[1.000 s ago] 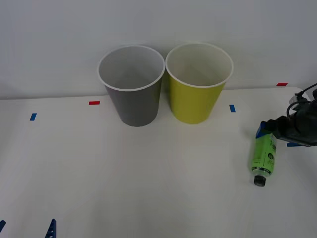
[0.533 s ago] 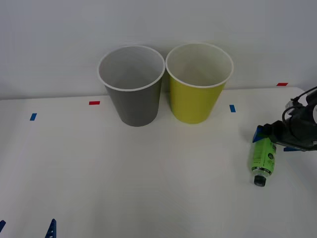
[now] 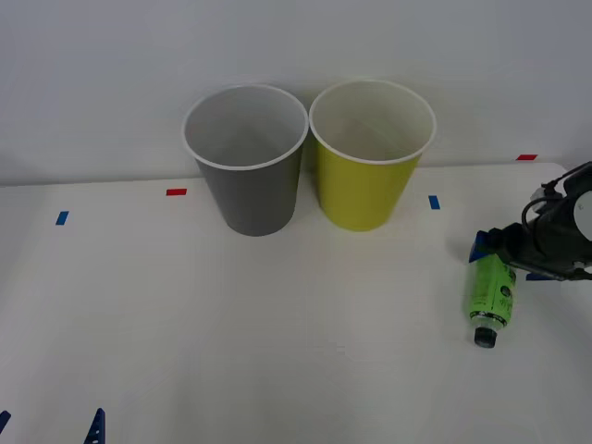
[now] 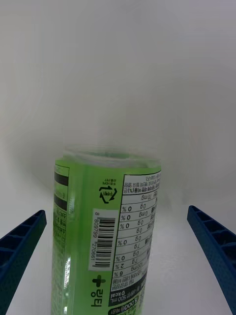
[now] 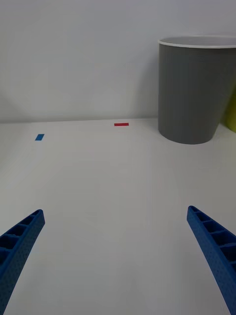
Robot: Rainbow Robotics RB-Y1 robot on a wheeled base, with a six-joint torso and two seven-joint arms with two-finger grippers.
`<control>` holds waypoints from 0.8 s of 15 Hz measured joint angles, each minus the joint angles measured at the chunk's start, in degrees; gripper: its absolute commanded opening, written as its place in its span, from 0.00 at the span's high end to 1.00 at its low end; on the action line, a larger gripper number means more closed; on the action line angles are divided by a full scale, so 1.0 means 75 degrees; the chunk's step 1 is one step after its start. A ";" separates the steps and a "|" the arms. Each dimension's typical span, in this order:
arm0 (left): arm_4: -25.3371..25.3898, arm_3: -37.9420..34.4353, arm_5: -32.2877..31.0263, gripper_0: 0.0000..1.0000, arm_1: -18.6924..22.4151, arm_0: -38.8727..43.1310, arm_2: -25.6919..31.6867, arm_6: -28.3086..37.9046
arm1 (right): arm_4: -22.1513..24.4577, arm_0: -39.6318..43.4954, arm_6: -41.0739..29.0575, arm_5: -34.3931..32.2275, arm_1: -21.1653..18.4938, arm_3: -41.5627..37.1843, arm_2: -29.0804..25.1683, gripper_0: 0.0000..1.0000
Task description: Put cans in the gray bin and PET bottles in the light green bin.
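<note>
PET bottle (image 3: 490, 294) lies btwn open right claw (image 4: 118, 261) fingers.

The left claw (image 5: 117, 261) is hovering open over the desk (image 5: 108, 197); the gray bin (image 5: 196, 88) is standing to the claw's right, beyond red tape (image 5: 121, 124).

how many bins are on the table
2: the gray bin stands at the back of the table, and the light green bin stands right beside it on the robot's right.

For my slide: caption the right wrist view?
Open right tool straddles the lying green PET bottle on the table.
</note>
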 measured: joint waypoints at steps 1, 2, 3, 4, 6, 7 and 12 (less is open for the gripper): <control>0.0000 0.0000 0.0000 0.00 0.0000 0.0000 0.0000 0.0000 | 0.0003 -0.0018 -0.0001 -0.0006 0.0023 0.0012 -0.0002 0.01; 0.0000 0.0000 0.0000 0.00 0.0000 0.0000 0.0000 0.0000 | 0.0055 -0.0030 -0.0007 -0.0027 0.0079 0.0017 -0.0003 0.57; 0.0000 0.0000 0.0000 0.00 0.0000 0.0000 0.0000 0.0000 | 0.0210 -0.0033 -0.0024 -0.0057 0.0179 0.0017 -0.0003 0.89; 0.0000 0.0000 0.0000 0.00 0.0000 0.0000 0.0000 0.0000 | 0.0367 -0.0035 -0.0045 -0.0072 0.0257 0.0018 -0.0003 0.96; 0.0000 0.0000 0.0000 0.00 0.0000 0.0000 0.0000 0.0000 | 0.0520 -0.0036 -0.0074 -0.0085 0.0314 0.0019 -0.0003 1.00; 0.0000 0.0000 0.0000 0.00 0.0000 0.0000 0.0000 0.0000 | 0.0522 -0.0036 -0.0075 -0.0086 0.0319 0.0019 -0.0003 1.00; 0.0000 0.0000 0.0000 0.00 0.0000 0.0000 0.0000 0.0000 | 0.0509 -0.0035 -0.0083 -0.0078 0.0322 0.0019 0.0000 1.00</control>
